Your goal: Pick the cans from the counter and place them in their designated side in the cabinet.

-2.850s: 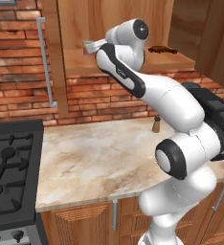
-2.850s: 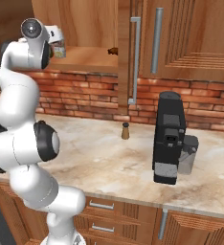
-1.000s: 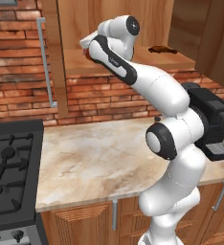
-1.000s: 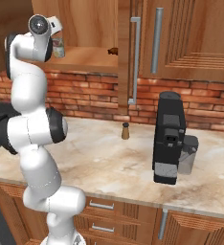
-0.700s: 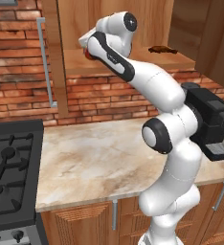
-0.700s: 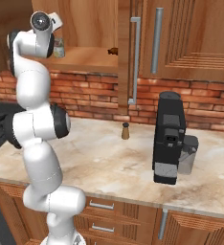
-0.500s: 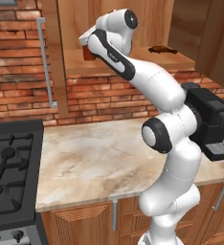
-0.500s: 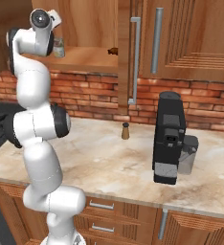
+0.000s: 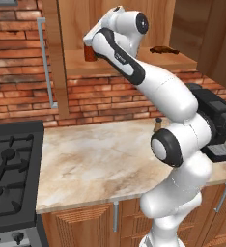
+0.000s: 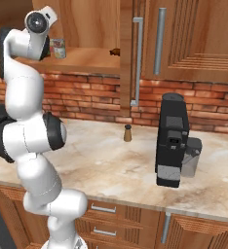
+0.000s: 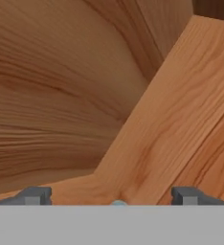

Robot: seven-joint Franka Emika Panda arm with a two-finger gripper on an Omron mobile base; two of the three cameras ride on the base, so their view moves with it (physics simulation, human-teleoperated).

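A small can (image 9: 89, 53) stands at the left end of the cabinet (image 9: 134, 62) shelf; it looks dark red in the left base view. From the right, a can (image 10: 59, 48) there looks pale with a red label. My gripper (image 9: 89, 42) hovers just above it inside the cabinet, not touching. The hand view faces bare wooden cabinet walls, and my gripper (image 11: 111, 196) is open with its fingertips (image 11: 35, 195) far apart. A sliver of a pale rim (image 11: 117, 203) peeks up between them. The counter (image 9: 95, 159) lies below.
A brown shaker (image 10: 128, 133) stands on the counter by the brick wall. The black coffee machine (image 10: 172, 138) is to the right, the black stove (image 9: 8, 178) to the left. A small brown thing (image 9: 161, 48) lies further right on the shelf. The open door's bar handle (image 9: 44, 62) hangs left.
The hand has lifted slightly off the can, which stays on the shelf. The arm's upper joints have turned a little. The jaws stay wide apart.
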